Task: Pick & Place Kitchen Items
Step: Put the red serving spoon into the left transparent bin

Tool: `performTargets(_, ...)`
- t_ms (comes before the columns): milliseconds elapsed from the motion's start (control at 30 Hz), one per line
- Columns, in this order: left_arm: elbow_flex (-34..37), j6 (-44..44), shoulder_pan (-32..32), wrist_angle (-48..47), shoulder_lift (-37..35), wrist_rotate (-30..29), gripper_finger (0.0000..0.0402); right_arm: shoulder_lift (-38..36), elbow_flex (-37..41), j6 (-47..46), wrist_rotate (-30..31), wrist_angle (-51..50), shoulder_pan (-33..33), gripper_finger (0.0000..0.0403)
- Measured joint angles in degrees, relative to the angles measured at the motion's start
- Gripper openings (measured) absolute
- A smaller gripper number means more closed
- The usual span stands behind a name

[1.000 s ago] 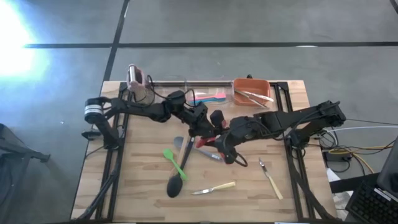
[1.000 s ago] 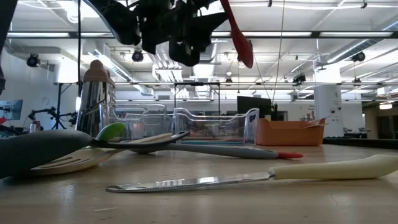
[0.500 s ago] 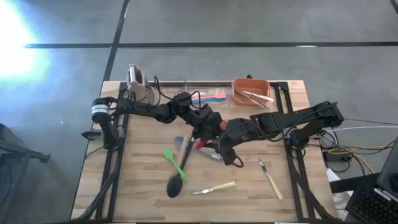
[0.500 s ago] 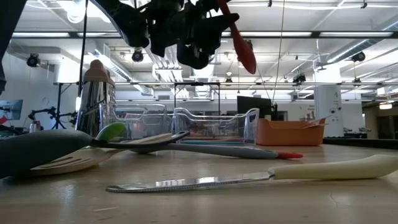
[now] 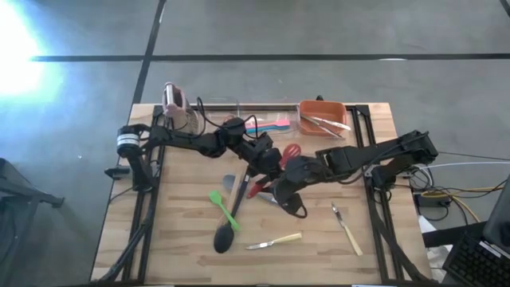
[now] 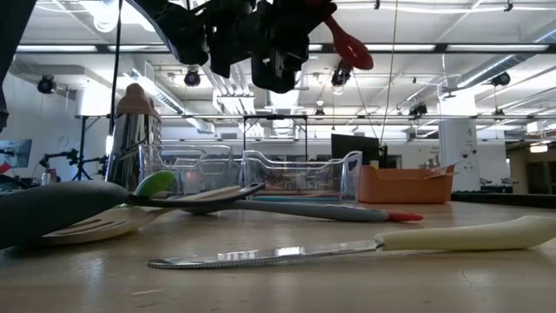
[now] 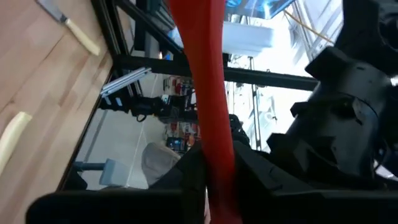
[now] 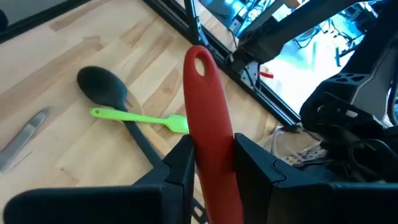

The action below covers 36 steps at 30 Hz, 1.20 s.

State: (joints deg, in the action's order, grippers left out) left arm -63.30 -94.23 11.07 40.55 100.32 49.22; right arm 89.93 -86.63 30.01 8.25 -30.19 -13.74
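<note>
From above, the left tool and the right tool meet over the middle of the desk, both clamped on a red spatula held off the wood, its head toward one o'clock. At seven o'clock from them lie a black ladle crossed by a green spoon, with a wooden spatula just beside. Two pale-handled knives lie toward five o'clock. At twelve o'clock a clear bin holds pink and blue utensils, beside a red-orange bin

At desk level, both tools hang high at eleven o'clock with the red spatula pointing to five o'clock; a knife lies nearest

Left wrist: its fingers are closed on the red handle

Right wrist: its fingers pinch the red handle near its holed end; the ladle and green spoon lie on the wood below
</note>
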Motion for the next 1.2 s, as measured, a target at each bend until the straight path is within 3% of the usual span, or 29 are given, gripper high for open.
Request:
performTargets(167, -0.3, 4.6, -0.1, -0.7, 0.0, 2.4, 0.0047, 0.1, -0.3, -1.1, 0.8, 0.8, 0.0, 0.0029)
performTargets(600, -1.0, 8.6, 0.0, -1.3, 0.0, 2.8, 0.0047, -0.3, -4.9, -5.6, 1.5, -3.6, -0.9, 0.0032)
performTargets(767, -1.0, 12.4, 0.0, -1.3, -0.2, 3.2, 0.0047, -1.1, -10.2, -13.7, 11.2, -14.7, -2.5, 0.0032)
performTargets(967, -1.0, 17.2, 0.0, -1.5, -2.0, 3.7, 0.0047, -1.4, -14.0, -31.1, 23.7, -30.0, -2.6, 0.0033)
performTargets(1200, 0.1, 30.9, 0.2, -12.6, -7.2, 2.4, 0.0047, -4.1, -13.0, -46.6, 29.2, -42.5, -2.9, 0.0033)
